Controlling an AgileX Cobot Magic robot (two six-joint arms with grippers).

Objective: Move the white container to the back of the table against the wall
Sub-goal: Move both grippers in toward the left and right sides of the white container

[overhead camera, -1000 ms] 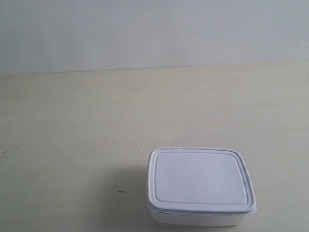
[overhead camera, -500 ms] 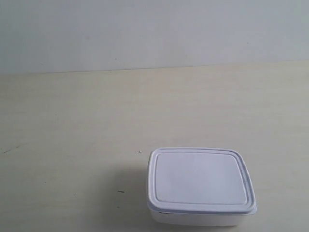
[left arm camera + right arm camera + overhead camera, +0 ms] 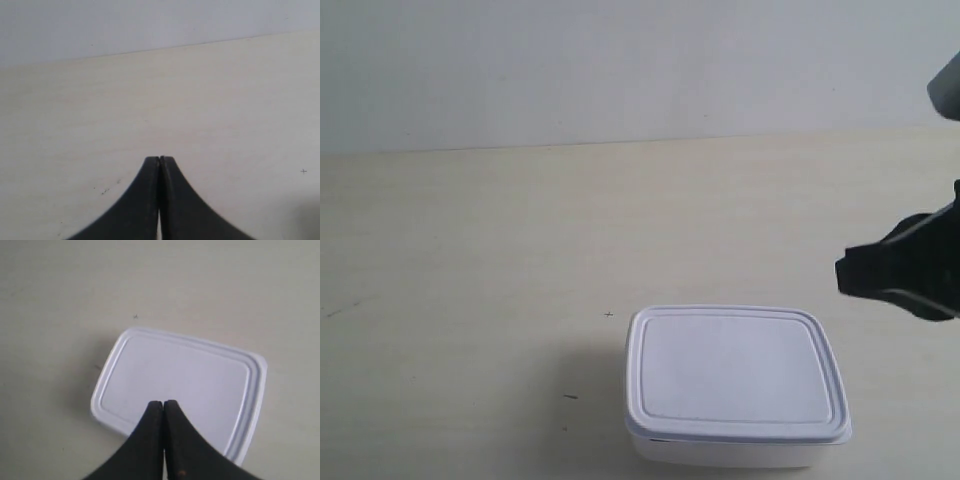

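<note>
White container (image 3: pixel 735 385) sat lid-on toward the near side of the table (image 3: pixel 470 250), well apart from the far edge where the wall (image 3: pixel 620 70) rose. Right hand (image 3: pixel 163 404) hovered above the lid, fingers pressed together, gripping nothing. Left hand (image 3: pixel 159 159) was also closed and empty, over bare table. Looked like the approach step. Best bet was to drop behind the container's near side and push low and centred so it wouldn't yaw, stopping at wall contact.
</note>
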